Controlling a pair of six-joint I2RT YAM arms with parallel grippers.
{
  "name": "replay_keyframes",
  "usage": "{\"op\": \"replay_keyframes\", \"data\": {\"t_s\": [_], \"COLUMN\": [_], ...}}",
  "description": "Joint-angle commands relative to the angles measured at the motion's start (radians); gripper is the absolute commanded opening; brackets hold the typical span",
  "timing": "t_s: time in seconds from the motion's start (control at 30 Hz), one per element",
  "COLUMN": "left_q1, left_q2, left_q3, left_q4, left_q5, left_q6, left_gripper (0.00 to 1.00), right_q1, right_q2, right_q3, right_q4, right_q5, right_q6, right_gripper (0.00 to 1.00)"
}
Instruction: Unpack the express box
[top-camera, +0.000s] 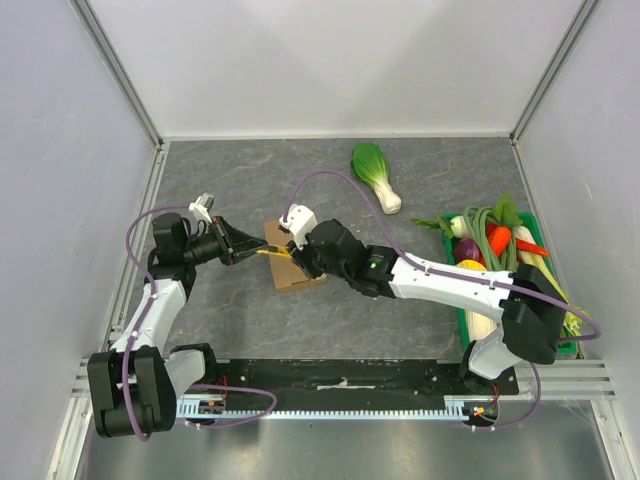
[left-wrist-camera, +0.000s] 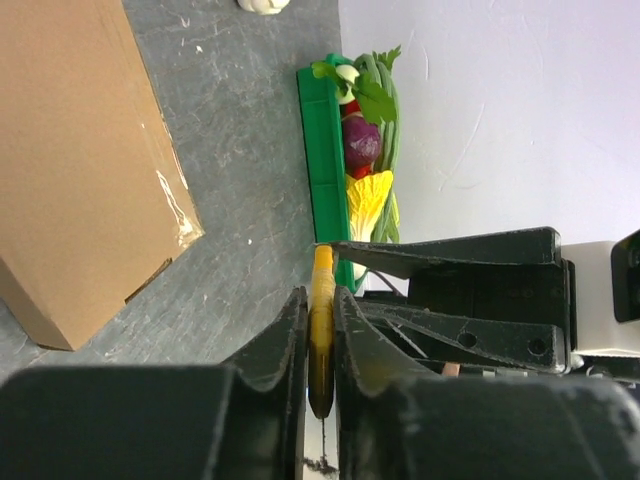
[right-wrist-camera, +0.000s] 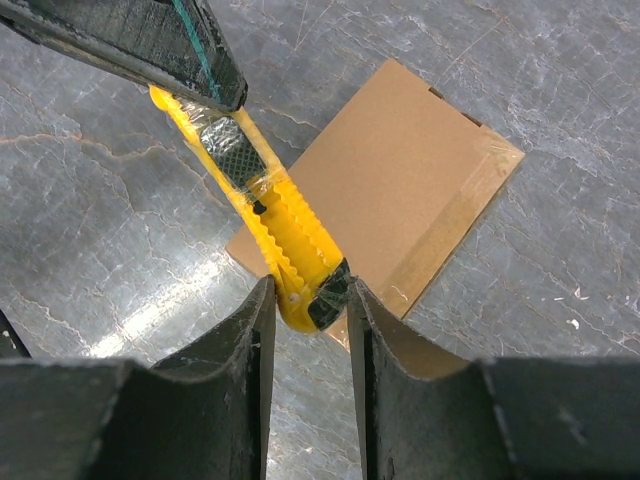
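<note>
Holding the yellow utility knife (right-wrist-camera: 270, 215) between them, the left claw (left-wrist-camera: 320, 300) is clenched on one end and the right claw (right-wrist-camera: 307, 290) on the other, dark-tipped end. I judge this double hold serves either to pass the knife across or to pull the blade out; no blade is visible. The express box (top-camera: 296, 279) lies flat on the grey surface (top-camera: 420, 180), directly under the knife and closed with clear tape, so the cut can begin close by.
</note>
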Motion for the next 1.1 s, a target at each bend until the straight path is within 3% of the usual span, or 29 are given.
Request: {"op": "replay_keyframes", "data": {"t_s": [0.0,0.07,0.17,0.27,0.3,0.37,0.6,0.73,0.87,1.07], "left_q1": [-0.003,-0.003,-0.005,-0.003,-0.003,-0.003,-0.005,-0.005,-0.003,-0.003], "left_q2": [-0.011,-0.009,-0.012,-0.023,-0.024,-0.031,-0.064,-0.067,-0.067,-0.070], "left_q3": [0.007,0.014,0.027,0.053,0.062,0.097,0.225,0.310,0.358,0.396], "left_q4": [0.027,0.021,0.004,-0.011,-0.017,-0.034,-0.079,-0.067,0.055,0.134], "left_q5": [0.011,0.016,0.020,0.019,0.016,0.016,0.020,0.019,0.031,0.059], "left_q6": [-0.013,-0.010,-0.001,0.004,0.005,0.005,-0.024,-0.076,-0.229,-0.364], "left_gripper": [0.11,0.02,0.02,0.02,0.02,0.02,0.02,0.02,0.02,0.02], "right_q1": [-0.005,-0.008,-0.009,-0.009,-0.011,-0.009,-0.055,-0.097,-0.135,-0.163], "right_q2": [-0.033,-0.034,-0.039,-0.068,-0.080,-0.112,-0.145,-0.197,-0.237,-0.188], "right_q3": [0.020,0.023,0.031,0.026,0.023,0.026,0.094,0.036,-0.052,-0.051], "right_q4": [0.038,0.042,0.035,0.037,0.037,0.043,0.045,0.199,0.392,0.623], "right_q5": [-0.010,-0.008,0.025,0.091,0.107,0.136,0.101,-0.009,-0.086,-0.287], "right_q6": [0.040,0.050,0.080,0.129,0.154,0.183,0.451,0.585,0.736,0.810], "right_gripper": [0.23,0.23,0.31,0.68,0.85,0.98,0.98,0.98,0.98,0.98]}}
